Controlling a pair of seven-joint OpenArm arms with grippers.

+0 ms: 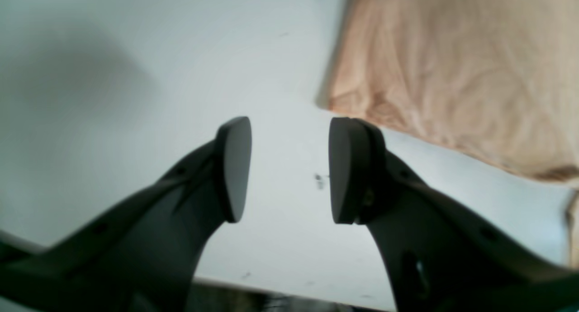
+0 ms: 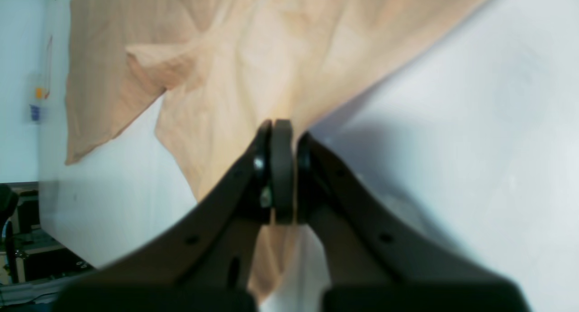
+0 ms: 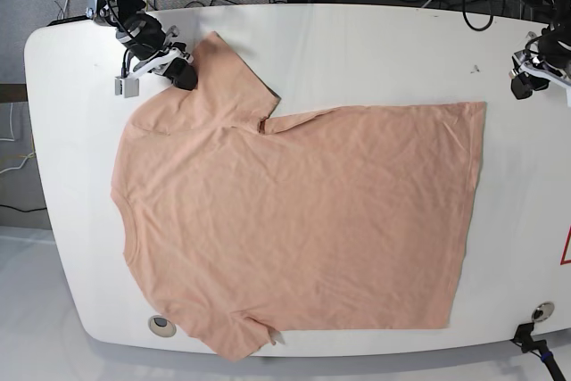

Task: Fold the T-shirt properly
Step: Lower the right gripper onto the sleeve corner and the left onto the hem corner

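Note:
The salmon-peach T-shirt (image 3: 294,220) lies spread flat on the white table (image 3: 375,51), neck to the left, hem to the right; no print shows. My right gripper (image 3: 185,78) is at the far-left sleeve, shut on the sleeve's edge; in the right wrist view (image 2: 282,167) the cloth (image 2: 253,63) runs up from between the closed pads. My left gripper (image 3: 519,85) hovers over bare table just right of the hem's far corner. In the left wrist view (image 1: 289,167) its pads stand apart and empty, with the shirt's corner (image 1: 452,72) beyond them.
Cables and equipment lie behind the table's far edge (image 3: 294,4). Two round grommets sit near the front edge, one at the left (image 3: 160,324) and one at the right (image 3: 542,311). A red marking (image 3: 566,247) shows at the right edge.

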